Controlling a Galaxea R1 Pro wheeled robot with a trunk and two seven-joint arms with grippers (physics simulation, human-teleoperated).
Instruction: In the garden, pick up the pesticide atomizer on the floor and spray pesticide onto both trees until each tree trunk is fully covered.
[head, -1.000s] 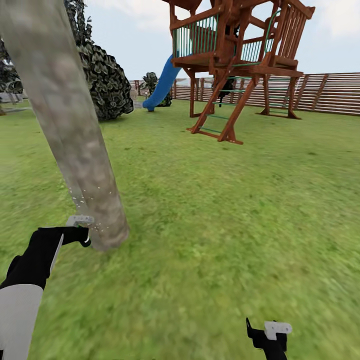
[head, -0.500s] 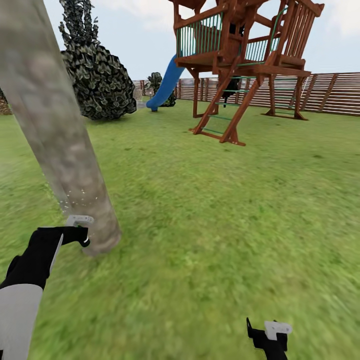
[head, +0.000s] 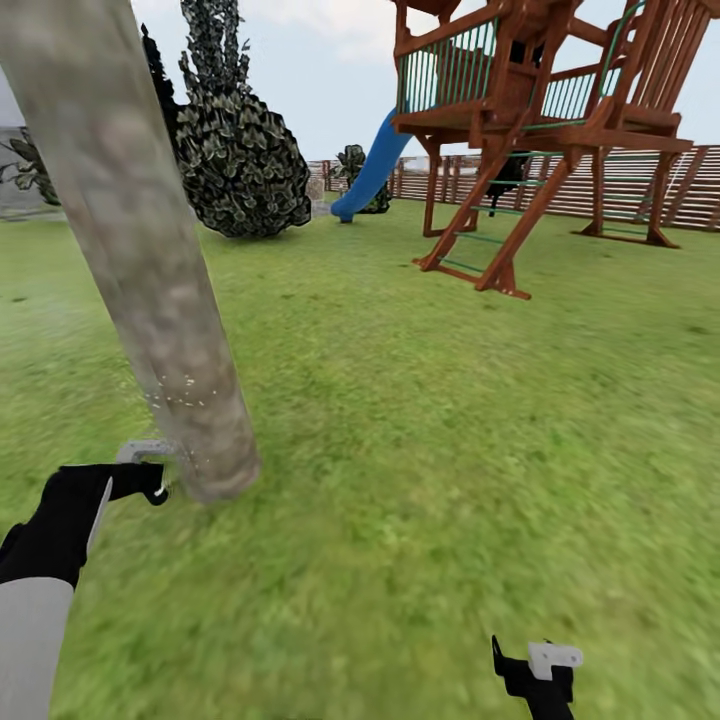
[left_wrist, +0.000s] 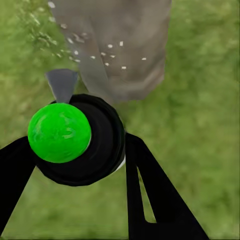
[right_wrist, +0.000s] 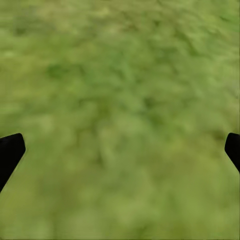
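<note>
Grey-brown and mottled, the thick tree trunk (head: 150, 270) leans across the left of the head view, its foot planted in the green lawn (head: 420, 440). Against half a second ago the whole scene has slid rightward, so the camera has turned: the wooden play tower (head: 540, 130), blue slide (head: 372, 165) and slat fence (head: 620, 185) sit further right, and the dark bushy tree (head: 240, 160) shows more fully. The left gripper (head: 150, 470) sits a little lower in the picture, close beside the base of the trunk. Its black fingers (left_wrist: 150, 190) are pinched on the pesticide atomizer (left_wrist: 75, 137), whose black round body with a bright green cap and grey nozzle points at the bark. Tiny white specks of pesticide (head: 180, 395) dot the lower trunk and hang just in front of it. The right gripper (head: 540, 672) hovers low over bare grass, its fingertips (right_wrist: 11, 150) spread wide apart with nothing between them
</note>
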